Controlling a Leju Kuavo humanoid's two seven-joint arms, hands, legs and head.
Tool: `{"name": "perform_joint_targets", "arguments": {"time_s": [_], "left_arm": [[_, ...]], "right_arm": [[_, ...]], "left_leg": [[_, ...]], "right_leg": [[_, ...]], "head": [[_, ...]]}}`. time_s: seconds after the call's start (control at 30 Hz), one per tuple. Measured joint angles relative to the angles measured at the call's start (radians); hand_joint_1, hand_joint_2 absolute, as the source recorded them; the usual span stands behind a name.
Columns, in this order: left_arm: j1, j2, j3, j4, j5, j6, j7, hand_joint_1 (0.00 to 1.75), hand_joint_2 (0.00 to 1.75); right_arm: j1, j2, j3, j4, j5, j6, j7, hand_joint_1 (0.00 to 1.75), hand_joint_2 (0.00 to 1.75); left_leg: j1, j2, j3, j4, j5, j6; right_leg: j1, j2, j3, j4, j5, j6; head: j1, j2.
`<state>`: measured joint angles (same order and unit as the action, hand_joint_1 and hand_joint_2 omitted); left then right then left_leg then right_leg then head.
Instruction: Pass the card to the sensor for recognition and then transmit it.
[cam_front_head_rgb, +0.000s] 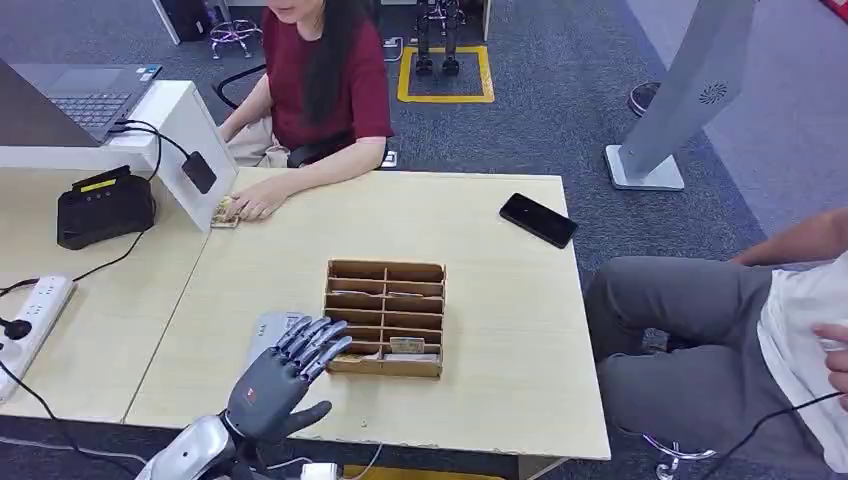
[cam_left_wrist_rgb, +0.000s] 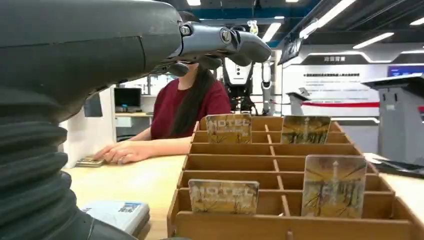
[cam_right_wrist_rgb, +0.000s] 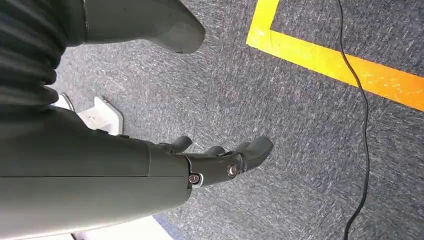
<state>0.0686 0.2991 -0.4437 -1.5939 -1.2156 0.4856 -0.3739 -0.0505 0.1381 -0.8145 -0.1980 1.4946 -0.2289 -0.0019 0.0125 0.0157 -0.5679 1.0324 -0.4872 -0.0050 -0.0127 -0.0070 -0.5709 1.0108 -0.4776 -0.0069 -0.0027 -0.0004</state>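
A brown cardboard card box (cam_front_head_rgb: 385, 318) with several slots stands mid-table. It holds hotel key cards; one lies in the front row (cam_front_head_rgb: 407, 346). In the left wrist view a "HOTEL" card (cam_left_wrist_rgb: 223, 196) stands in the nearest row, a taller card (cam_left_wrist_rgb: 333, 185) beside it, and two more stand at the back (cam_left_wrist_rgb: 228, 128). My left hand (cam_front_head_rgb: 283, 375) hovers just left of the box's front corner, fingers (cam_left_wrist_rgb: 220, 42) spread and holding nothing. Under it lies a flat grey sensor pad (cam_front_head_rgb: 268, 328), also (cam_left_wrist_rgb: 117, 215). My right hand (cam_right_wrist_rgb: 220, 162) hangs over the carpet, holding nothing.
A person in red sits across the table, a hand on a small stack of cards (cam_front_head_rgb: 228, 212). A black terminal (cam_front_head_rgb: 105, 205), a laptop (cam_front_head_rgb: 85, 95) and a power strip (cam_front_head_rgb: 35, 315) are at the left. A black phone (cam_front_head_rgb: 538, 219) lies far right. Another person (cam_front_head_rgb: 720, 340) sits to the right.
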Motion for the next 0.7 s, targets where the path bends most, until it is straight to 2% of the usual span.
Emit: {"name": "perform_joint_targets", "arguments": {"time_s": [0.4, 0.7], "left_arm": [[-0.025, -0.039, -0.008, 0.099, -0.083, 0.01, 0.089, 0.0, 1.75], [-0.038, -0.053, -0.008, 0.136, -0.088, 0.011, 0.107, 0.0, 1.75]], "right_arm": [[0.0, 0.0, -0.015, 0.0, 0.002, -0.002, -0.008, 0.0, 1.75], [0.0, 0.0, -0.016, 0.0, 0.003, -0.003, -0.01, 0.0, 1.75]], "left_leg": [[0.0, 0.0, 0.0, 0.0, 0.0, 0.0], [0.0, 0.0, 0.0, 0.0, 0.0, 0.0]], "right_leg": [[0.0, 0.0, 0.0, 0.0, 0.0, 0.0], [0.0, 0.0, 0.0, 0.0, 0.0, 0.0]], "head": [[0.0, 0.0], [0.0, 0.0]]}}
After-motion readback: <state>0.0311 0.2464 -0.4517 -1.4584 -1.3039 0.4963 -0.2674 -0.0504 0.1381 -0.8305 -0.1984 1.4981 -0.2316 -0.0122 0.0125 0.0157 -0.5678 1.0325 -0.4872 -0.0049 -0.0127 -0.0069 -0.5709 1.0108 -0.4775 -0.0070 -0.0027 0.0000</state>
